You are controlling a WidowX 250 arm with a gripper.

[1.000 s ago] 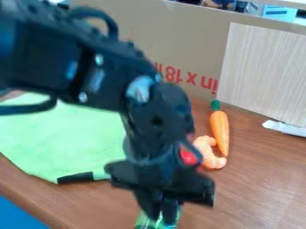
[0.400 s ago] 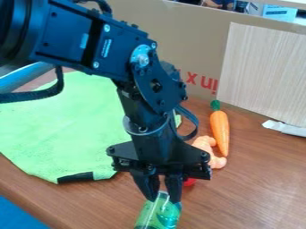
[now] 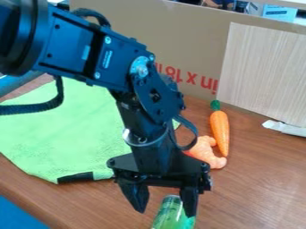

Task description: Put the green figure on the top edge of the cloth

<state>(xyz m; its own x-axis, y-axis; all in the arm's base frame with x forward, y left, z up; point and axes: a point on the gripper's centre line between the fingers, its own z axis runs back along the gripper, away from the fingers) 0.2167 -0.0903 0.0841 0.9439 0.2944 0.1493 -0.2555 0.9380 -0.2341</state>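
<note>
The gripper (image 3: 165, 212) hangs over the lower middle of the work surface, its two fingers spread apart. A clear green figure (image 3: 170, 218) stands between them near the bottom edge, close to the right finger, its lower part cut off by the view. The light green cloth (image 3: 65, 129) lies flat on the left, with a black strip on its near edge; the arm crosses in front of its far and right parts. The figure is off the cloth, to its lower right.
An orange carrot (image 3: 220, 129) with a green top lies right of the arm, with a peach-orange toy (image 3: 206, 152) beside it. Behind stand a cardboard wall (image 3: 161, 40) and a pale wood-grain panel (image 3: 263, 71). A white strip (image 3: 286, 128) lies at the right.
The gripper's fingers have opened from around the green figure, which is now slightly lower and farther right. The arm went up, then came down a little.
</note>
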